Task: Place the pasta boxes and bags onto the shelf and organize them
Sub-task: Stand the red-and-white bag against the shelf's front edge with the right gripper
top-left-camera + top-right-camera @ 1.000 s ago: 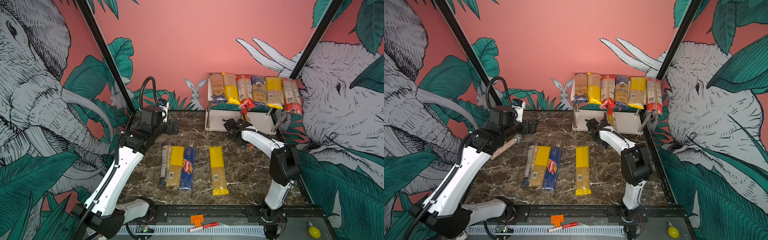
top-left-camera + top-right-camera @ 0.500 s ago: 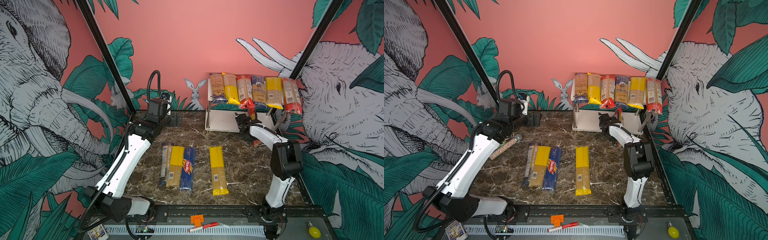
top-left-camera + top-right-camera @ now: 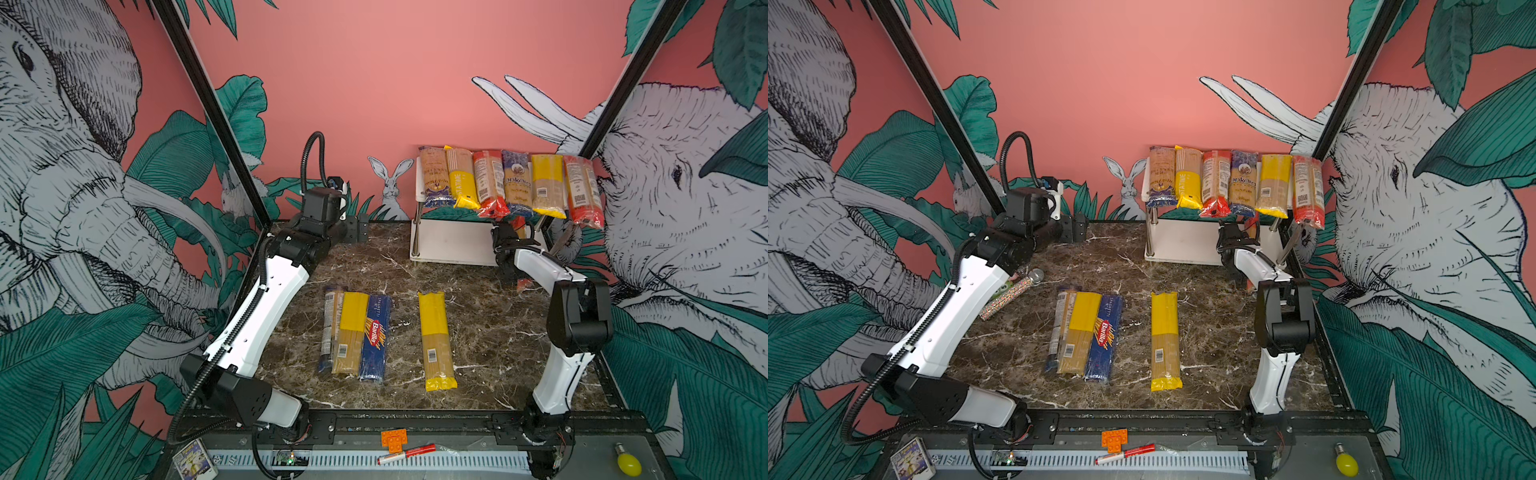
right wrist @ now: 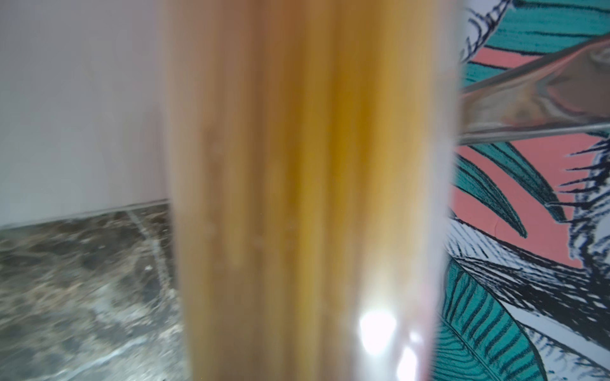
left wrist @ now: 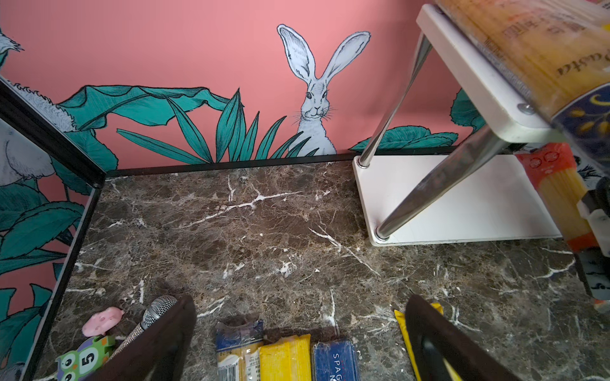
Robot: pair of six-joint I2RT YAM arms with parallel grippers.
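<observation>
Six pasta bags (image 3: 515, 183) lie side by side on the top board of the white shelf (image 3: 451, 245), seen in both top views. My right gripper (image 3: 508, 237) reaches under that board, shut on a red-ended spaghetti bag (image 3: 518, 222) that fills the right wrist view (image 4: 307, 198), blurred. On the table lie a blue-ended bag (image 3: 331, 328), a yellow bag (image 3: 352, 332) and the blue Barilla box (image 3: 376, 336) together. A single yellow bag (image 3: 434, 338) lies apart. My left gripper (image 3: 359, 228) hangs open and empty at the back left.
A speckled tube (image 3: 1011, 293) lies beside the left arm. A pink piece (image 5: 102, 318) and an owl toy (image 5: 85, 356) sit near it. On the front rail are an orange brick (image 3: 393, 439), a red marker pen (image 3: 407, 453) and a yellow bulb (image 3: 628, 463).
My right gripper has carried the red-ended bag rightwards along the shelf front and under the top board. The left arm has swung back towards the rear wall, still open.
</observation>
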